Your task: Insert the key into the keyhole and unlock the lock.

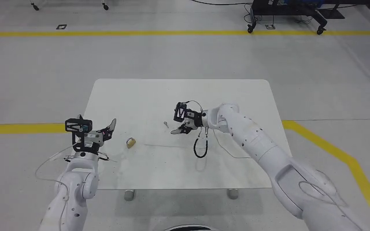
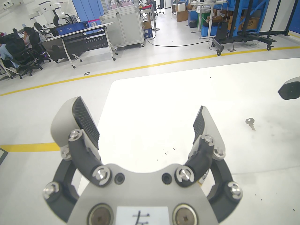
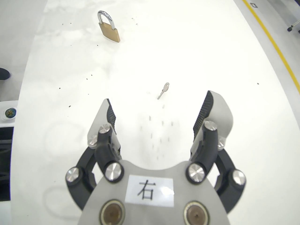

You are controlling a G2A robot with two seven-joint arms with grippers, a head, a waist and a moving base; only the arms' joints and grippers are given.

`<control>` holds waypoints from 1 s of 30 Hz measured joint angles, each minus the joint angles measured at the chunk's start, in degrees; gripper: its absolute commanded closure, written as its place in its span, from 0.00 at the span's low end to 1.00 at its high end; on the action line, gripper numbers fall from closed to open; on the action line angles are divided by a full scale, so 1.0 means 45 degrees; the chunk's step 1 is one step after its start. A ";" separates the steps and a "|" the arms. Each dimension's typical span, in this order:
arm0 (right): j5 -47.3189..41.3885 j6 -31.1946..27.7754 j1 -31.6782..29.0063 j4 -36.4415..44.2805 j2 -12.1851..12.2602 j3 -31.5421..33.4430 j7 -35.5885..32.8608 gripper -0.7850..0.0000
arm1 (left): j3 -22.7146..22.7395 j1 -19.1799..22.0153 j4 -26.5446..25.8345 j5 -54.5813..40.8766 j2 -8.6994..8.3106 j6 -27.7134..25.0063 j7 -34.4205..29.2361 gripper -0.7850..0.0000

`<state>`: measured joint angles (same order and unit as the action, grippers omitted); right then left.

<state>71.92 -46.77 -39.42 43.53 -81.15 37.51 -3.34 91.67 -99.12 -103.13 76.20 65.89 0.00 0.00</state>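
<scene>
Right gripper [image 3: 157, 99], fingers spread wide, hovers just short of the key [image 3: 163, 91] — flat on the table [image 3: 211, 36], blade toward the fingers, bow away. Padlock [image 3: 109, 30] lies farther on — nearer the left gripper [image 2: 145, 118], likewise wide open.

Just ahead of the right gripper [image 3: 158, 96] the key [image 3: 163, 91] is dull silvery metal; farther ahead the lock [image 3: 110, 32] has a matt brass-coloured body and a glossy steel shackle. The table [image 3: 199, 36] is smooth white, faintly smudged, and the gripper's pads [image 3: 199, 114] are ribbed black.
</scene>
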 measured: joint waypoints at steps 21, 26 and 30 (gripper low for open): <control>-0.1834 0.0230 0.2176 -0.4286 -0.2882 -0.1854 -0.2684 0.30 | 0.0000 0.0000 0.0000 0.0000 0.0000 0.0000 0.0000 0.00; -0.1875 0.0729 0.2387 -0.4604 -0.3370 -0.2066 -0.3277 0.38 | 0.0000 0.0000 0.0000 0.0000 0.0000 0.0000 0.0000 0.00; -0.1861 0.0660 0.2585 -0.4967 -0.3626 -0.2161 -0.3413 0.45 | 0.0000 0.0000 0.0000 0.0000 0.0000 0.0000 0.0000 0.00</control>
<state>63.54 -43.79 -27.79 21.18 -97.47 27.78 -18.70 91.67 -99.12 -103.13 76.20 65.89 0.00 0.00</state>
